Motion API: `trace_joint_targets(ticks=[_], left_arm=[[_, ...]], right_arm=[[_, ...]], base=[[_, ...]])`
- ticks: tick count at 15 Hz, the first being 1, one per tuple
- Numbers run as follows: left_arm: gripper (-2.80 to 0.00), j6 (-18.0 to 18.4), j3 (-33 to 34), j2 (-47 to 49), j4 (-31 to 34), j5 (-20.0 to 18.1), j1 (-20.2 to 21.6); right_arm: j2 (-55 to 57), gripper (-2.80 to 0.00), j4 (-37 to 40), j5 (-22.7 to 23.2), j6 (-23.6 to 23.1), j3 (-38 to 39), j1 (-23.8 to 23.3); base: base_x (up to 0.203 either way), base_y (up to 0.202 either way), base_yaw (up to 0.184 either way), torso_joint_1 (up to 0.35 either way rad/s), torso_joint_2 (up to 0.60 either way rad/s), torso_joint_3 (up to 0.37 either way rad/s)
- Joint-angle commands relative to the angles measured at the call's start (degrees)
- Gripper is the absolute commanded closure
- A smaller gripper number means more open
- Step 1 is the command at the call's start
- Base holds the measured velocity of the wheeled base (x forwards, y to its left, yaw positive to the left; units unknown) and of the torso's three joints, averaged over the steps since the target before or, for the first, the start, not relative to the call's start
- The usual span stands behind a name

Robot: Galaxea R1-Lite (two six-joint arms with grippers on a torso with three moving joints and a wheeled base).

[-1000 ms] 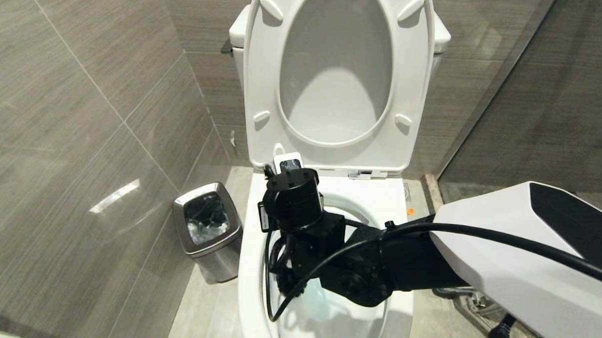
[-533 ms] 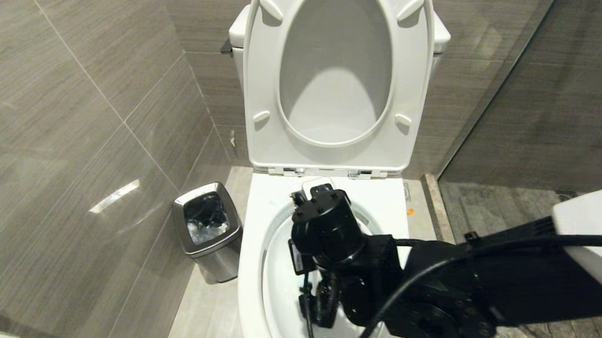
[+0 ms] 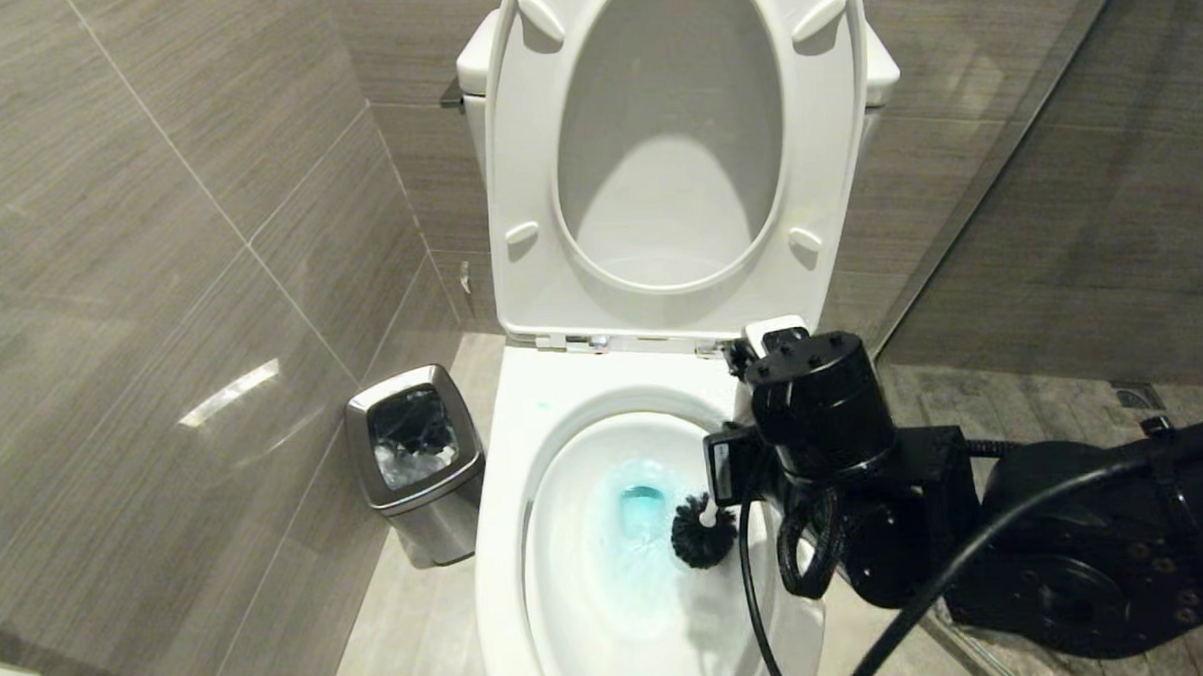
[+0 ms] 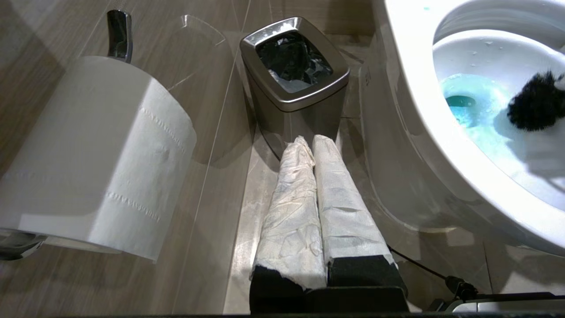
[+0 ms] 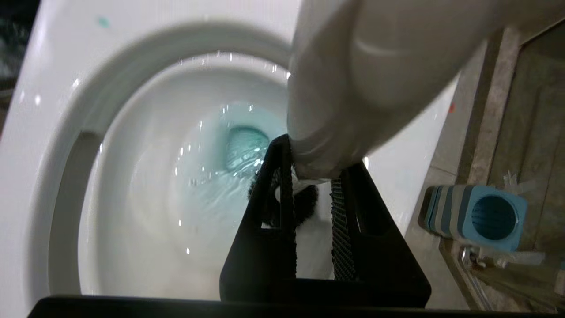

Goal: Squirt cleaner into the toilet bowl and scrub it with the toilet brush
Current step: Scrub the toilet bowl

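Grey tiled walls close in a narrow bathroom around the white toilet, whose seat and lid [image 3: 671,165] stand raised so the toilet bowl [image 3: 504,542] is open from above. Turquoise cleaner [image 3: 639,505] pools around the drain at the bottom, so the squirting step looks done and scrubbing is the step in hand.

On the right, the right claw [image 5: 311,194] hangs over the bowl's right rim, its ribbed black fingers [image 5: 340,229] pinching the white handle of the toilet brush [image 3: 701,535] between them. The handle runs down from the grip so the black bristle head sits inside the bowl, just right of the blue pool, low on the right wall; whether the bristles press the ceramic cannot be told. Holding the handle high likely keeps the claw clear of the water.

Right of the toilet, on the floor, stands the blue-grey brush holder [image 5: 479,216], empty. The left claw [image 4: 314,194] is parked low on the left, its paper-wrapped fingers pressed together and holding nothing, pointing toward the steel bin [image 4: 293,70], with a toilet-paper roll [image 4: 92,154] close beside it.
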Motion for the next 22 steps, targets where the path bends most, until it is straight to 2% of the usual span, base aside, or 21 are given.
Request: trace_joint_targets(ticks=[1, 4, 6, 9, 12, 15, 17, 22], left_arm=[[0.00, 0.01, 0.00, -0.01, -0.01, -0.02, -0.02], [0.00, 0.01, 0.00, -0.01, -0.01, -0.02, -0.04], [0.00, 0.28, 0.00, -0.01, -0.01, -0.22, 0.04], [0.00, 0.31, 0.00, -0.01, -0.01, -0.29, 0.04], [0.00, 0.35, 0.00, -0.01, -0.01, -0.29, 0.04], [0.00, 0.37, 0.00, -0.01, -0.01, -0.37, 0.04], [0.00, 0.37, 0.00, -0.01, -0.01, -0.29, 0.03], [0.00, 0.45, 0.00, -0.01, 0.24, -0.37, 0.02]], right_arm=[[4.40, 0.00, -3.70, -0.18, -2.44, -4.22, -1.67], [11.93, 0.00, -13.27, -0.16, -8.88, -9.71, -2.24], [16.46, 0.00, -16.88, -0.01, -11.30, -16.02, -2.14], [20.78, 0.00, -17.10, 0.16, -12.65, -25.93, -0.20], [22.64, 0.00, -13.45, 0.61, -12.64, -32.26, 4.17], [23.54, 0.00, -10.48, 0.98, -10.67, -33.93, 7.77], [22.89, 0.00, -7.22, 0.97, -6.90, -33.06, 9.80], [10.67, 0.00, 5.80, 1.69, 3.45, -21.42, 13.84]], base=[[0.000, 0.000, 0.000, 0.000, 0.00, 0.000], [0.000, 0.000, 0.000, 0.000, 0.00, 0.000], [0.000, 0.000, 0.000, 0.000, 0.00, 0.000], [0.000, 0.000, 0.000, 0.000, 0.00, 0.000], [0.000, 0.000, 0.000, 0.000, 0.00, 0.000], [0.000, 0.000, 0.000, 0.000, 0.00, 0.000], [0.000, 0.000, 0.000, 0.000, 0.00, 0.000], [0.000, 0.000, 0.000, 0.000, 0.00, 0.000]])
